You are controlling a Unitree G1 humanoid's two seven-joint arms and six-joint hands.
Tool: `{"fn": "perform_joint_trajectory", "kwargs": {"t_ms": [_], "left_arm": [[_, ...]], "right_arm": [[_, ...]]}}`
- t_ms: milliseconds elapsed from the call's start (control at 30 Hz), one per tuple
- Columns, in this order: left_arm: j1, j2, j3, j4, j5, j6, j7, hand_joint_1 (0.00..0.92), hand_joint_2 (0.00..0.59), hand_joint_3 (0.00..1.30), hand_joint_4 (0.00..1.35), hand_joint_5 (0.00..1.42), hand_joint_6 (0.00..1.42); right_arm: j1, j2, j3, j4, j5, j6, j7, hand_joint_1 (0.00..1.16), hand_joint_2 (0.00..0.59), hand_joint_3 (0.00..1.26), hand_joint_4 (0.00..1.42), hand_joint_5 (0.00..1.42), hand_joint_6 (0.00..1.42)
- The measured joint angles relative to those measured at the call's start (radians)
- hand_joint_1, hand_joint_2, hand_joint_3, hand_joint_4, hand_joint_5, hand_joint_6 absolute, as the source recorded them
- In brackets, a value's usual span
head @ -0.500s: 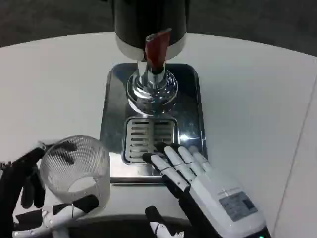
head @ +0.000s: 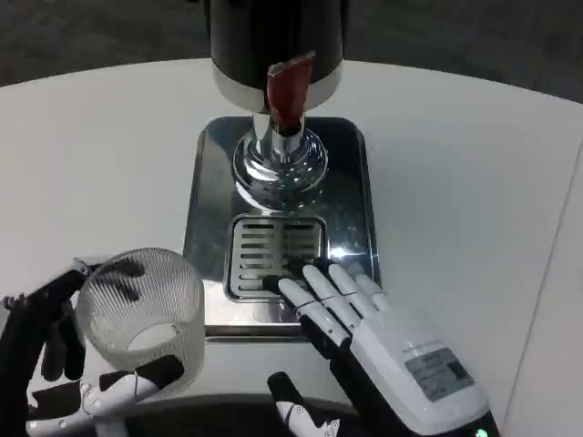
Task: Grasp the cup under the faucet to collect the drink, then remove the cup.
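Cup [head: 138,309] first — it sits in the left hand [head: 68,364], black fingers curled round its far side and a white-and-black finger across its base, low at the table's near left edge, well short of the faucet [head: 281,164]. Clear, ribbed plastic by the look of it, so I'd judge it light, a bit springy, and easy to crush or tip if squeezed hard near the rim; a hold around the middle of the wall seems safest, as the ribs should give some purchase. It stands upright, open-mouthed, and looks empty. Right hand [head: 373,337] holds nothing — fingers straight and close together, tips held well above the drip grate [head: 273,250] in the steel tray [head: 351,182].
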Motion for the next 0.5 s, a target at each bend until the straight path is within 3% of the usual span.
{"fn": "perform_joint_trajectory", "kwargs": {"t_ms": [267,500], "left_arm": [[-0.009,-0.008,-0.001,0.001,-0.009,0.029,-0.013,0.602,0.111,0.97,1.08,1.21,1.32],[-0.064,-0.04,-0.028,0.005,0.008,0.044,-0.012,0.601,0.11,0.97,1.08,1.21,1.32]], "right_arm": [[0.0,0.003,-0.001,0.0,-0.001,0.0,-0.001,0.31,0.5,0.11,0.03,0.0,0.0],[0.007,0.012,-0.003,-0.003,-0.005,0.002,-0.002,0.32,0.5,0.11,0.04,0.0,0.0]]}}
